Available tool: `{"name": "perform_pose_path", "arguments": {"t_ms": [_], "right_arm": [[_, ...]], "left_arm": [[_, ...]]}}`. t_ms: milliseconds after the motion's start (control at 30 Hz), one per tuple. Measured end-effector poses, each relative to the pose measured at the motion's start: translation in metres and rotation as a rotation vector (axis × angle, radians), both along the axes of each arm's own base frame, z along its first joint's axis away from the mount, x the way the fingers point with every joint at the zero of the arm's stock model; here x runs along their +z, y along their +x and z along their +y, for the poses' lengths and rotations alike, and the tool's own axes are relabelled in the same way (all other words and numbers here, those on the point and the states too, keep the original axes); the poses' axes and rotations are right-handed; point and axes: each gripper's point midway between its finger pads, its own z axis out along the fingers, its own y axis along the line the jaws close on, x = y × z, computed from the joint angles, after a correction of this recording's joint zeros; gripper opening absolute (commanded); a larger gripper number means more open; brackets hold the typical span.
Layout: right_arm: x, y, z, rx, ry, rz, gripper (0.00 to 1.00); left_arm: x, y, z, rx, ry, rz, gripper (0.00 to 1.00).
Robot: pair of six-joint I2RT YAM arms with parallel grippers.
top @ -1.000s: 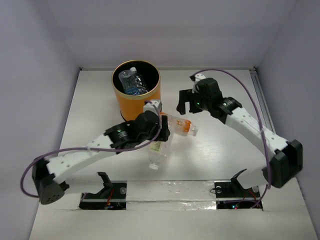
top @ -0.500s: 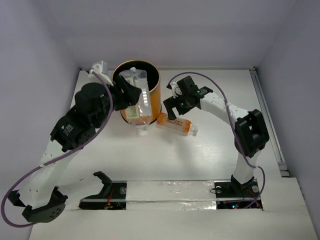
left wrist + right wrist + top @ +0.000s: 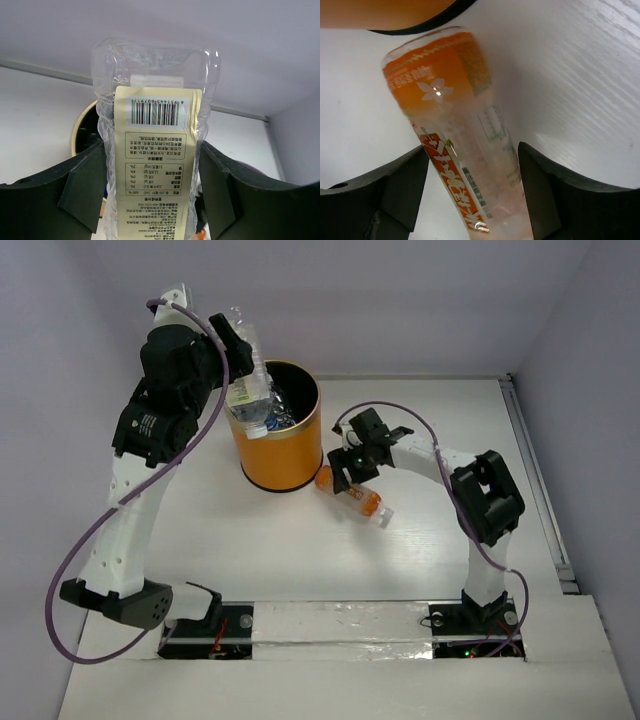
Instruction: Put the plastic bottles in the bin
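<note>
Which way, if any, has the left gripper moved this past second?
Yes: the left gripper went from the near side of the bin to its far-left rim.

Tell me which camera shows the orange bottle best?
The right wrist view: the orange bottle fills the frame, label clear. The top view shows it small, lying beside the bin, partly under the right gripper. The left wrist view misses it.

Three bottles show: one yellow-label bottle [image 3: 243, 392], one blue-label bottle [image 3: 264, 417] and one orange bottle [image 3: 357, 500]. Whether more lie deeper beneath the blue-label one cannot be told. There is one bin [image 3: 285, 460] and one desk [image 3: 430, 560]. Two arms stand here, a left arm [image 3: 125, 520] and a right arm [image 3: 485, 500], each with two fingers [image 3: 55, 200].
</note>
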Motion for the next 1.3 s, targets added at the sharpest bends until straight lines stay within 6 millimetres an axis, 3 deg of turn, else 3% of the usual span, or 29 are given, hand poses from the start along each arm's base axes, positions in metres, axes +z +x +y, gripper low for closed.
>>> {"name": "perform_pose_path", "arguments": {"t_ms": [133, 367, 633, 900, 1067, 1300], "right_arm": [[-0.004, -0.002, 0.002, -0.054, 0.039, -0.001, 0.49], [0.017, -0.017, -0.006, -0.106, 0.077, -0.026, 0.48], [0.112, -0.031, -0.012, -0.132, 0.237, -0.193, 0.47], [0.18, -0.074, -0.018, -0.141, 0.443, -0.249, 0.47], [0.229, -0.088, -0.026, -0.142, 0.53, -0.329, 0.47], [0.337, -0.084, -0.026, -0.146, 0.691, -0.503, 0.47]], "left_arm": [[-0.012, 0.015, 0.01, 0.033, 0.023, 0.007, 0.3], [0.003, 0.038, -0.019, -0.065, -0.063, -0.059, 0.29], [0.008, 0.085, -0.04, -0.081, -0.095, -0.121, 0.33], [-0.005, 0.134, -0.041, -0.011, -0.034, -0.208, 0.37], [-0.032, 0.16, -0.04, 0.029, 0.033, -0.198, 0.39], [-0.11, 0.159, -0.032, 0.047, 0.121, -0.108, 0.48]]}}
